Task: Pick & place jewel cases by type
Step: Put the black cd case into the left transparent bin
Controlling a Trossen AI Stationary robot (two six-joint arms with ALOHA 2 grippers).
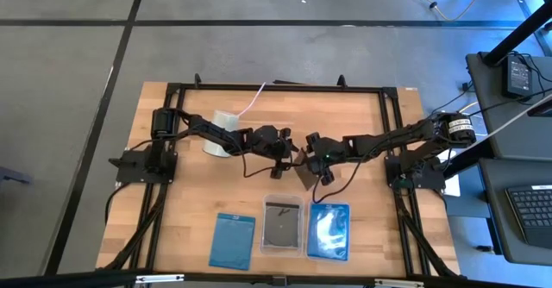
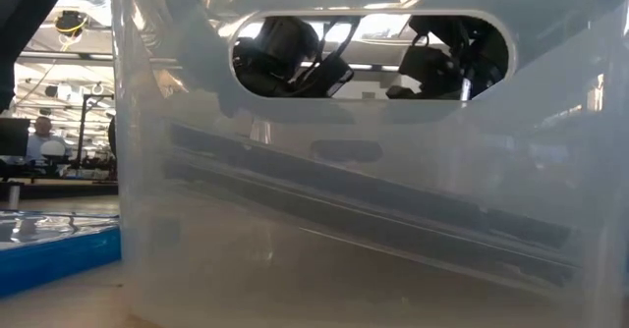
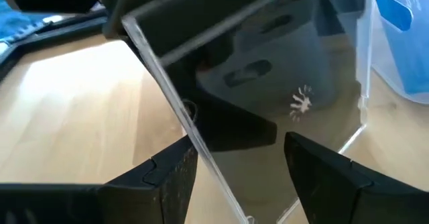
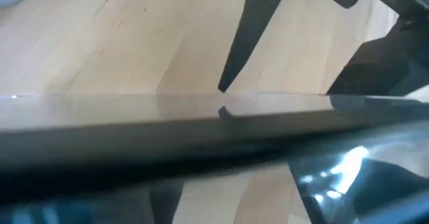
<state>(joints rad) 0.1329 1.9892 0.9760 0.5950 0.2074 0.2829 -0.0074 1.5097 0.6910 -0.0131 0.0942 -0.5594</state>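
High view: wooden surface with three cases in a row along its near edge. Blue jewel case, left of the clear tray, which holds dark cases; second blue jewel case, right of the tray. Clear jewel case, tilted, above the tray, between both grippers. Left gripper: fingers spread astride its edge. Right gripper: grasping that case. White cup, beyond the left arm.
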